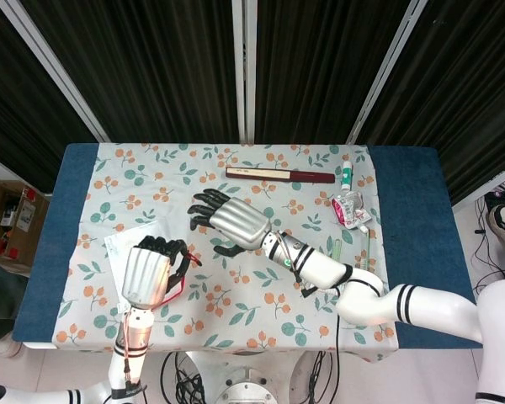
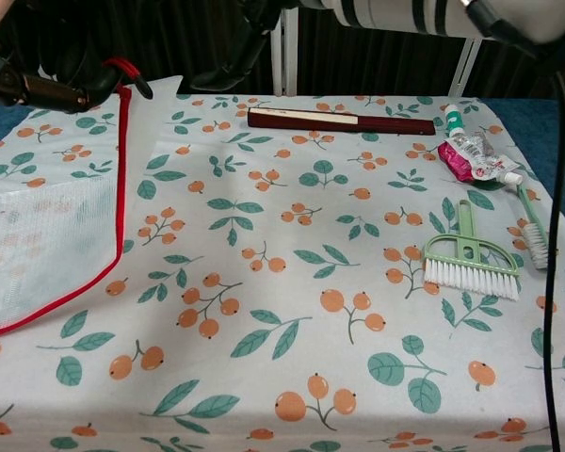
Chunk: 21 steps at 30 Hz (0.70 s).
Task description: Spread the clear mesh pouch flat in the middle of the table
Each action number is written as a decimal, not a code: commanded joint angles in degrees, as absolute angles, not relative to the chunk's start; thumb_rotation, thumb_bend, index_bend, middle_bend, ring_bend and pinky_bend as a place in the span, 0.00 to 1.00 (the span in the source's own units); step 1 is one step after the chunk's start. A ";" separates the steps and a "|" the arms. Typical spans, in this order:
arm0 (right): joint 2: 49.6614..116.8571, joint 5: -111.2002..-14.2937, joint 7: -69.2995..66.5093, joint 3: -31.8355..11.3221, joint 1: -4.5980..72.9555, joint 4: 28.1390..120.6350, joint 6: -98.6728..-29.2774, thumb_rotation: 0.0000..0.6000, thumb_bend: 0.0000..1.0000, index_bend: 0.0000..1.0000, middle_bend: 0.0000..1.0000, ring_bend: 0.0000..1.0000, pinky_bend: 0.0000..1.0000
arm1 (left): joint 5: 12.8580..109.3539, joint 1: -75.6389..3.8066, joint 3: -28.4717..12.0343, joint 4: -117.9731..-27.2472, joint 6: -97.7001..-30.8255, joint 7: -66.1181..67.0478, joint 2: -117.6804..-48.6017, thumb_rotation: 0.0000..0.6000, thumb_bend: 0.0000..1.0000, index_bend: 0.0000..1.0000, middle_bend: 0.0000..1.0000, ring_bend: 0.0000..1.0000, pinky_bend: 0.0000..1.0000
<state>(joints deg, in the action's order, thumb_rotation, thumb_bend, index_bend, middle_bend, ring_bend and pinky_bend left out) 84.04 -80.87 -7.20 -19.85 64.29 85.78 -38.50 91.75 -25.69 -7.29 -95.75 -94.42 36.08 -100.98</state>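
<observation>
The clear mesh pouch point(image 2: 47, 235) with a red edge lies at the table's left side, and its far corner is lifted off the cloth. My left hand point(image 1: 148, 273) grips that raised red edge and shows at the chest view's top left point(image 2: 47, 85). In the head view the pouch point(image 1: 120, 242) peeks out from behind the hand. My right hand point(image 1: 231, 220) hovers over the middle of the table with fingers spread, holding nothing, just right of the raised corner. Its dark fingers point(image 2: 237, 52) show at the top of the chest view.
A dark red folded fan point(image 2: 339, 120) lies along the far edge. On the right side are a green toothpaste tube point(image 2: 449, 118), a pink packet point(image 2: 471, 155), a green brush point(image 2: 466, 254) and a toothbrush point(image 2: 532, 231). The right arm point(image 1: 353, 290) crosses above the table's middle.
</observation>
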 commanded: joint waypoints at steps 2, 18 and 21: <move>86.22 -81.36 -9.76 -19.40 65.98 83.57 -38.19 1.00 0.24 0.30 0.16 0.00 0.01 | 92.06 -24.84 -7.38 -96.03 -94.62 36.03 -100.74 1.00 0.37 0.72 0.76 0.68 0.64; 90.47 -82.85 -17.26 -17.56 69.51 77.89 -38.58 1.00 0.30 0.34 0.19 0.00 0.01 | 92.98 -22.96 -8.35 -96.58 -93.73 35.28 -100.18 1.00 0.37 0.73 0.76 0.68 0.64; 90.84 -83.03 -18.66 -17.24 69.82 76.97 -38.75 1.00 0.31 0.36 0.20 0.00 0.01 | 93.10 -22.59 -8.60 -96.63 -93.78 35.24 -100.04 1.00 0.37 0.73 0.76 0.68 0.64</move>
